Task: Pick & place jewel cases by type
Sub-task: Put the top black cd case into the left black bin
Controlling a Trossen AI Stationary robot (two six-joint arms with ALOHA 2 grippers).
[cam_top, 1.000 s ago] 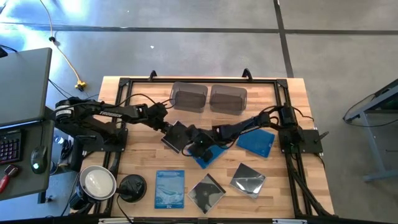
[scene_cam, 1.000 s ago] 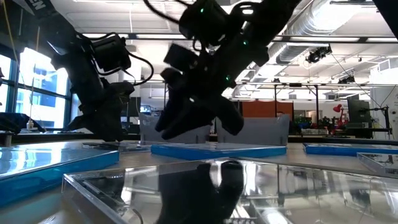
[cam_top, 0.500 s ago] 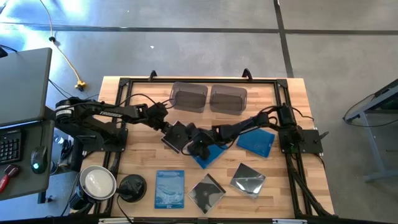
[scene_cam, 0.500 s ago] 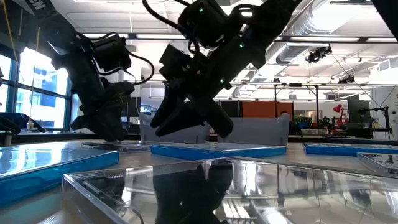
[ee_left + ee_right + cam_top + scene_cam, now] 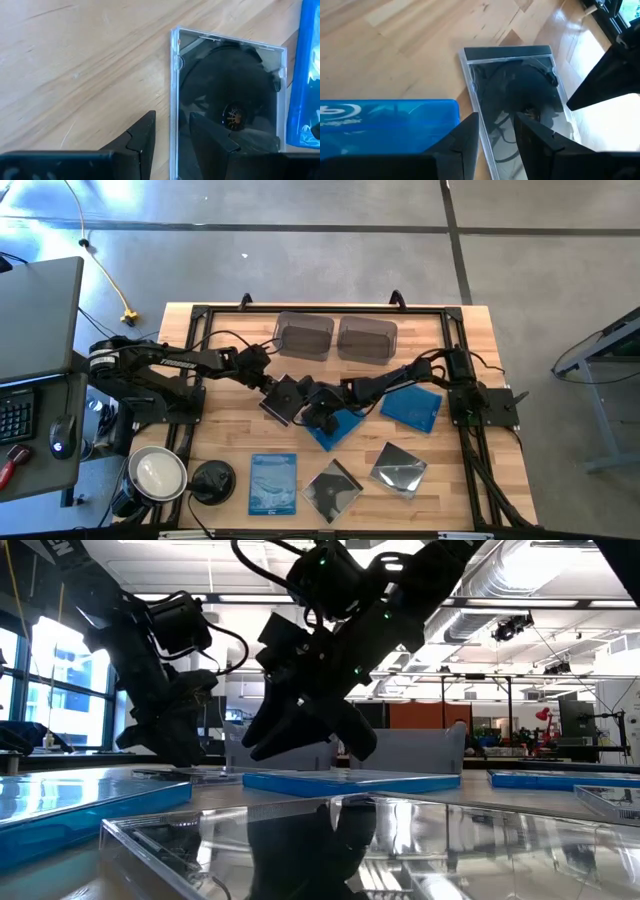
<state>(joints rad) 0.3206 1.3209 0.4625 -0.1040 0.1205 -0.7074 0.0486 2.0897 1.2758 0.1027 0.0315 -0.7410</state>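
A black jewel case (image 5: 287,398) with a disc lies flat on the wood at the table's middle. My left gripper (image 5: 272,392) comes at it from the left, open, and in the left wrist view (image 5: 172,120) its fingers stand on either side of the case's (image 5: 230,105) edge. My right gripper (image 5: 312,408) reaches in from the right over a blue case (image 5: 338,428), also open. Its fingers (image 5: 496,125) straddle the black case's (image 5: 520,100) other edge. In the low view the right gripper (image 5: 300,740) hangs above the blue case (image 5: 350,780). My left gripper has one finger (image 5: 145,140) over the wood and the other over the black case, with the case's edge (image 5: 173,90) between them. I cannot tell whether it touches the case. My right gripper stands the same way over the edge (image 5: 472,85), and touch cannot be told.
Two smoky tubs (image 5: 303,337) (image 5: 367,340) stand at the far edge. A second blue case (image 5: 412,408) lies to the right. A pale blue case (image 5: 272,482) and two clear cases (image 5: 333,490) (image 5: 400,470) lie near the front. A round black object (image 5: 212,480) sits front left.
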